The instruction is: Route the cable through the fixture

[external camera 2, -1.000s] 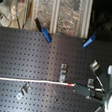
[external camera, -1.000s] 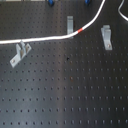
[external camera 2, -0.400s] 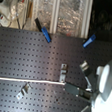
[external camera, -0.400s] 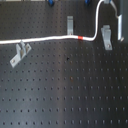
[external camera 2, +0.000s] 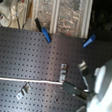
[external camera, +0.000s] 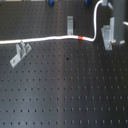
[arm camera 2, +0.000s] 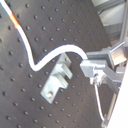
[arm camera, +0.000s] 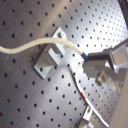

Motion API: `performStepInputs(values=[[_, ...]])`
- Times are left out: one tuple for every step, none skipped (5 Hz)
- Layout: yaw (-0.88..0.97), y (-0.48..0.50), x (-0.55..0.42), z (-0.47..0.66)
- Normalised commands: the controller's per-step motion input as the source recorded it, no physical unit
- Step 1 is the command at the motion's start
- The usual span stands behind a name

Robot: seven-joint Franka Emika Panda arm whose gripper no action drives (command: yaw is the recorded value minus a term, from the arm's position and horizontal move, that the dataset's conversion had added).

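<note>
A long, thin white cable (external camera: 50,39) is lying across a black perforated board (external camera: 65,90) in the first exterior view, running from the first exterior view's left edge toward the right. It is bearing one short red-orange band (external camera: 81,37) around it. Just past the band it is dipping slightly, then curving sharply upward toward the top of the picture. In the second exterior view the cable (external camera 2: 23,80) is showing as a straight pale line.

The fixture (external camera: 106,35), a small grey metal clip with a forked top, is standing on the board just beside that upward bend, on the first exterior view's right. The cable is passing close beside it; whether it is sitting in the fork cannot be told there. In the first wrist view the cable (arm camera: 30,46) is arching just over the fixture (arm camera: 50,55), and in the second wrist view the cable (arm camera 2: 55,52) is curving around its upper end (arm camera 2: 56,80).

The gripper (arm camera: 92,65) is clamping the cable between its fingers, close beside the fixture.

Two other grey clips are standing on the board: one (external camera: 70,23) near the top centre, another slanted one (external camera: 19,54) at the first exterior view's left, just below the cable.
</note>
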Motion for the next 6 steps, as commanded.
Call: performStepInputs(values=[[0.00,0.024,-0.008,0.00],[0.00,0.201,-0.031,0.01],[0.03,0.869,-0.237,0.21],[0.00,0.042,0.006,0.00],[-0.07,-0.242,-0.039,0.07],[-0.21,-0.264,0.032,0.00]])
